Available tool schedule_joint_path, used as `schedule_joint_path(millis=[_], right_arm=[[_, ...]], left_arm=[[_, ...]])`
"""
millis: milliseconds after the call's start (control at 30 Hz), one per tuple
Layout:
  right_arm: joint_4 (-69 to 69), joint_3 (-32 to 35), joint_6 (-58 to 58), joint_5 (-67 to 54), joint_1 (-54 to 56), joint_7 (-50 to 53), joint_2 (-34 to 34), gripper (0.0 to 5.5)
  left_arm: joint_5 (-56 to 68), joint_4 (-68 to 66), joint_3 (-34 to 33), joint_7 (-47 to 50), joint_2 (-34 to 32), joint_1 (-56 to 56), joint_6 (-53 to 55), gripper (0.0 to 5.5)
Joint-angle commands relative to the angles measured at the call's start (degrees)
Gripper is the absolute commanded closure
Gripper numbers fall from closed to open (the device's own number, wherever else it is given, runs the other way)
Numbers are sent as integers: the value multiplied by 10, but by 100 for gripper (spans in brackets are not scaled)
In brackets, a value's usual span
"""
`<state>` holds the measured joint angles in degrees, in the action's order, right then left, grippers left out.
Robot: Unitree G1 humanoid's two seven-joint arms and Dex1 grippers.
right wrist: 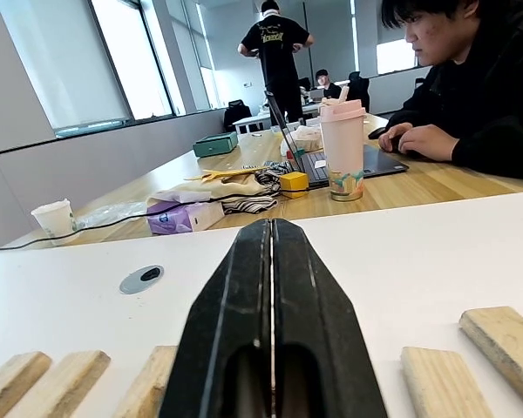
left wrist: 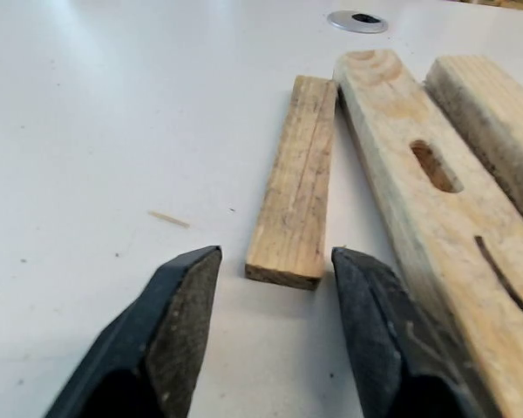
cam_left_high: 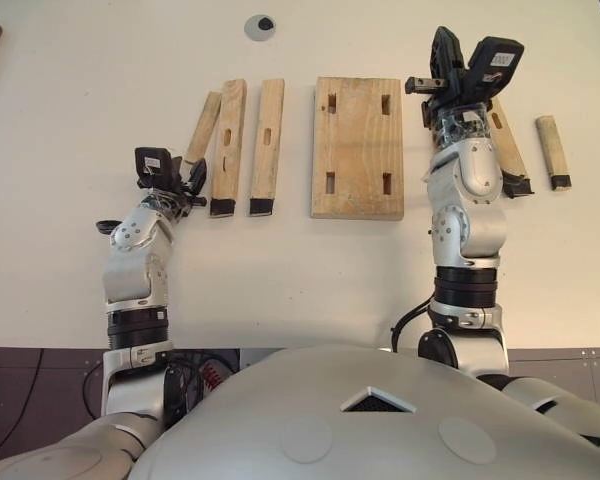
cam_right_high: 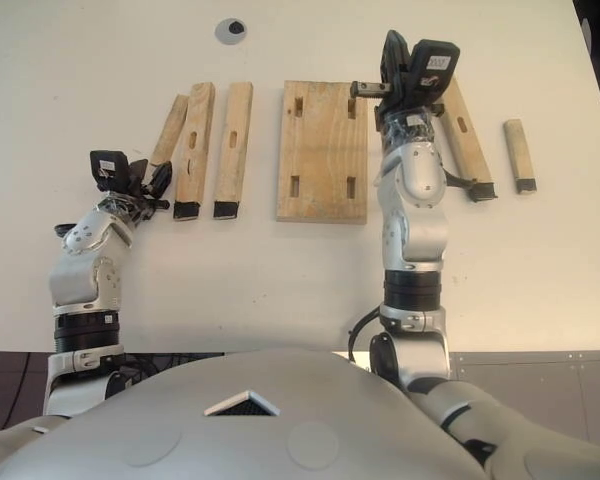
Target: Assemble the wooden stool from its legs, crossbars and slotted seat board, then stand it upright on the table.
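1. Two fingers [left wrist: 179,313] of the left gripper [left wrist: 275,259] are partly open, empty, flanking the thin crossbar's [left wrist: 296,174] near end.
2. Seat board [cam_left_high: 358,147] is laid flat mid-table, between slotted legs [cam_left_high: 228,145].
3. Right gripper [right wrist: 272,235] is clamped together, empty, raised at the board's right.

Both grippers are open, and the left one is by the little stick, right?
No: the right gripper is shut tight, as the right wrist view shows. The left gripper is open by the little stick.
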<state>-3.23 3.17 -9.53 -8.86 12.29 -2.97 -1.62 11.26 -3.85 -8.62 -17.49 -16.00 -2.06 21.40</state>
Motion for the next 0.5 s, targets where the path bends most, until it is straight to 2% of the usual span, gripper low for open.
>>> schedule_joint_path(millis=[33,100,200,333,433,500], right_arm=[[6,-5,-1,1,9,4,-6,550],[9,-6,0,1,10,5,-6,550],[12,-8,2,-1,11,6,-5,550],[12,4,-11,-30,21,-3,-7,550],[12,39,-104,-172,55,-53,-31,497],[12,76,-205,-318,80,-82,-49,467]], left_arm=[[-16,-59,28,-10,6,8,-4,391],[-22,-93,30,-11,5,29,-21,424],[-28,-108,26,-6,0,42,-52,425],[-35,-53,-14,19,-28,94,-131,426],[-52,-2,-7,0,-68,177,-173,426],[-62,39,39,-56,-88,198,-203,426]])
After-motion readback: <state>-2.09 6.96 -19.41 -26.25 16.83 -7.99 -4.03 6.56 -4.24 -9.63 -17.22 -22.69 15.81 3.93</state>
